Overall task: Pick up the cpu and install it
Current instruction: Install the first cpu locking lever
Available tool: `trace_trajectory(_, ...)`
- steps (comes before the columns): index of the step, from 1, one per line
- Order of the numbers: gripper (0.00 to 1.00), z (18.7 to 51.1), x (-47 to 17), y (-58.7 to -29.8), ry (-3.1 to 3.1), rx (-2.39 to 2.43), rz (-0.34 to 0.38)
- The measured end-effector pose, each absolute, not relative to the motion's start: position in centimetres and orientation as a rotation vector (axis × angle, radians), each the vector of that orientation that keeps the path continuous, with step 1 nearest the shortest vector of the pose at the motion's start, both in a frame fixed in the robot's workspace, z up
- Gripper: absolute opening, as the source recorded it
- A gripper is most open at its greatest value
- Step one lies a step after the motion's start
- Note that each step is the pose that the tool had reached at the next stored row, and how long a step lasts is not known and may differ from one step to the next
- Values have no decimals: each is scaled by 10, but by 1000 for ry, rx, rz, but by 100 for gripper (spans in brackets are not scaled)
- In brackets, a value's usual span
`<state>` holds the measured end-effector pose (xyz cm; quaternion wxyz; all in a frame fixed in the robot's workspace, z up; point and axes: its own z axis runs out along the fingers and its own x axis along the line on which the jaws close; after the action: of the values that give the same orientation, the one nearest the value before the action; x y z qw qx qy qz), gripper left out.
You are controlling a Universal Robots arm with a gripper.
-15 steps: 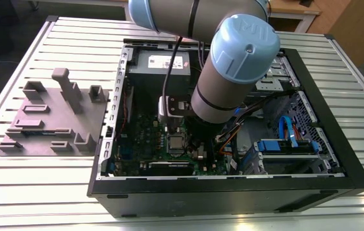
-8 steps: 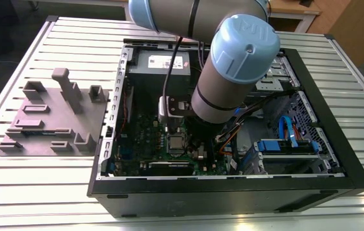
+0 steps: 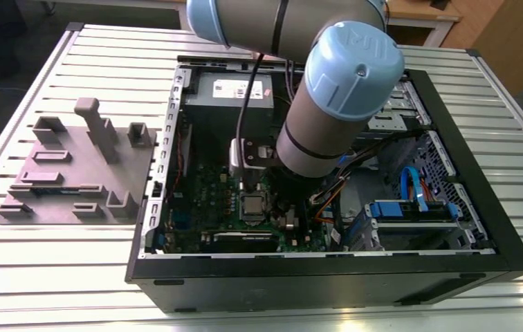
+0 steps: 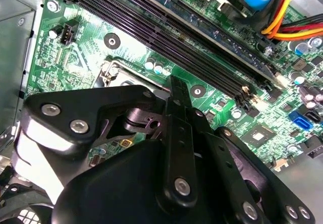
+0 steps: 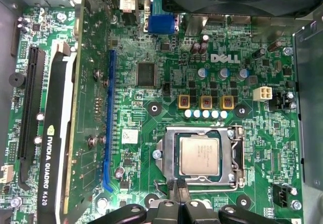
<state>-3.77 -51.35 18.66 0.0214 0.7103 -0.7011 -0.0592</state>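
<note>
The cpu (image 5: 200,156), a small silver-grey square, lies flat in its metal-framed socket (image 5: 235,158) on the green motherboard (image 5: 151,47). In the exterior view the cpu (image 3: 254,205) shows inside the open computer case (image 3: 326,277), just below the arm's wrist. My gripper (image 5: 179,191) hovers above the board by one edge of the socket, apart from the chip. Its two black fingers stand together, shut, with nothing between them. In the second wrist view the gripper (image 4: 175,85) and its linkage cover most of the socket (image 4: 118,67).
A graphics card (image 5: 55,148) stands beside a blue slot (image 5: 108,123). Long dark memory slots (image 4: 192,27) and coloured cables (image 4: 287,7) run close to the socket. A grey power supply box (image 3: 229,90) and drive cage (image 3: 409,211) fill the case. A grey fixture (image 3: 77,173) sits on the slatted table.
</note>
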Motion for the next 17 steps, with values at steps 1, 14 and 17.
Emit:
trace_trajectory(1,10,186,-37,-513,-2173,2202,-183)
trace_trajectory(14,10,188,-36,-513,-2168,2207,-184)
trace_trajectory(17,10,194,-36,-513,-2168,2207,-183)
